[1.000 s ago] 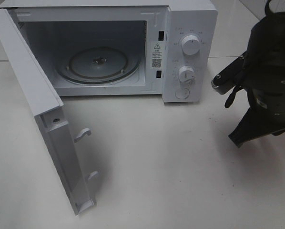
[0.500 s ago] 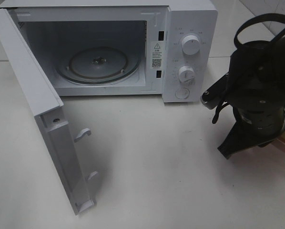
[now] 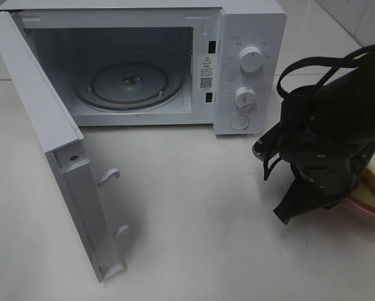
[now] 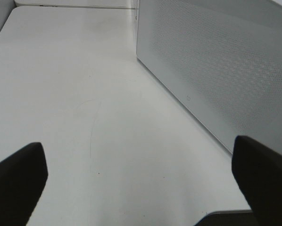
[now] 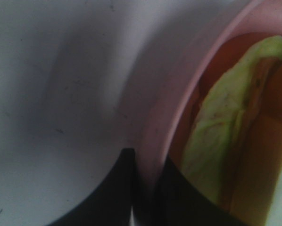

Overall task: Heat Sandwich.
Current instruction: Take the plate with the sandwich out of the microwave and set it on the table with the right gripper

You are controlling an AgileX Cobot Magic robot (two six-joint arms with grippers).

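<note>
The sandwich sits on a pink plate at the right edge of the bench, well apart from the open microwave. The right pincer pinches the plate's rim. Soft bread and loose filling will likely slide if tilted — the stiff rim is the sensible hold. The left pincer is spread wide, empty, beside the microwave door. From above, the arm hides most of the plate — its far side is cut off.
</note>
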